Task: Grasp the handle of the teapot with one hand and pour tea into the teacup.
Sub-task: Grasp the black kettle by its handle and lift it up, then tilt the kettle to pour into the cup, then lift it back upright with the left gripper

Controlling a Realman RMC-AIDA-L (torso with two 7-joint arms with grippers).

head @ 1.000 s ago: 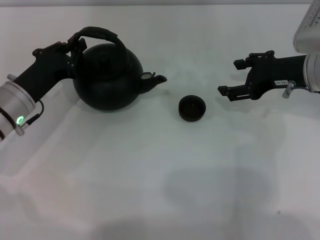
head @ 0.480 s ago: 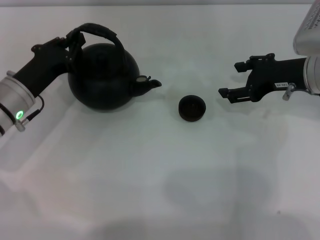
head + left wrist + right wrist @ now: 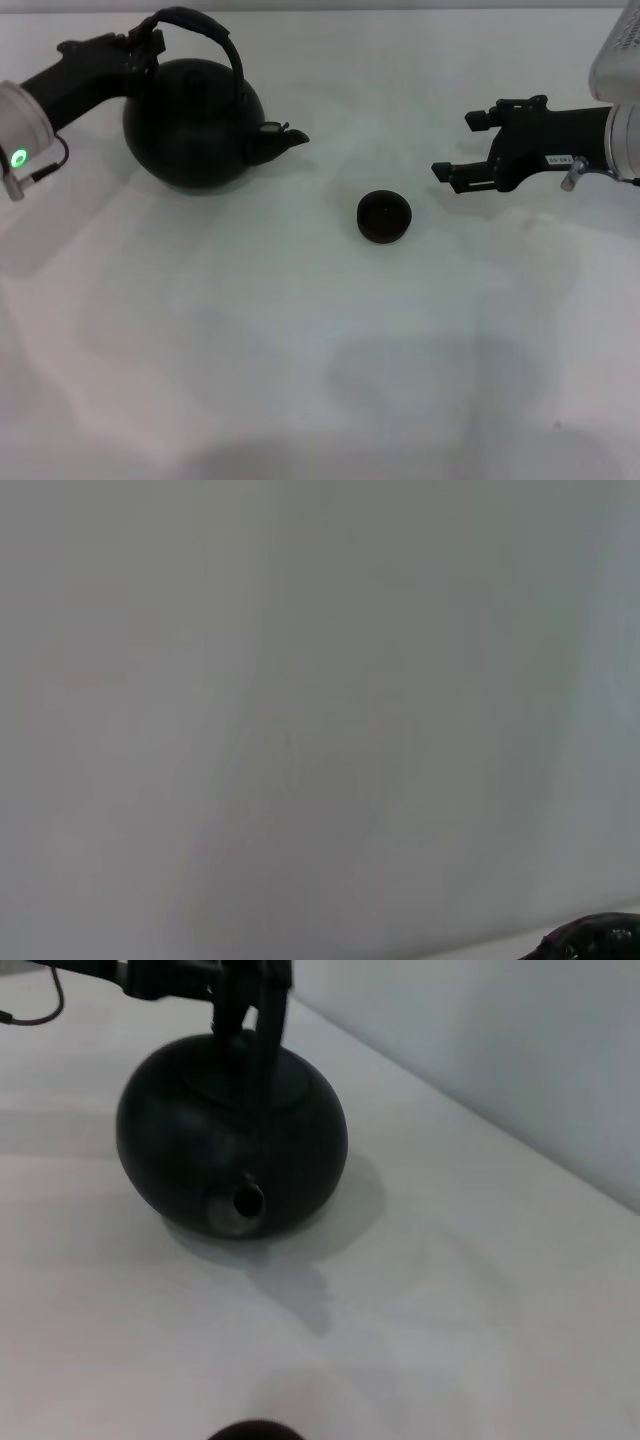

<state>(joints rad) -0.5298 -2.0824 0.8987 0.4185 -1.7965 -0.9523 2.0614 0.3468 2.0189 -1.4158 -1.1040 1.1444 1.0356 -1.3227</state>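
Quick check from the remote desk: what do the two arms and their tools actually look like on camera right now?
The left tool is matte black on a black wrist, joined to a silver-grey arm section with a small green light and a thin dark cable. The right tool is black too, with boxy, bracket-like fingers, a small white label on its body, and a light grey arm casing behind it.

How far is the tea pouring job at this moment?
Done: the left gripper is shut on the handle of the teapot. In hand: carrying it; its spout is apart from the teacup. Left: tilt and pour. The right gripper waits open beside the cup.
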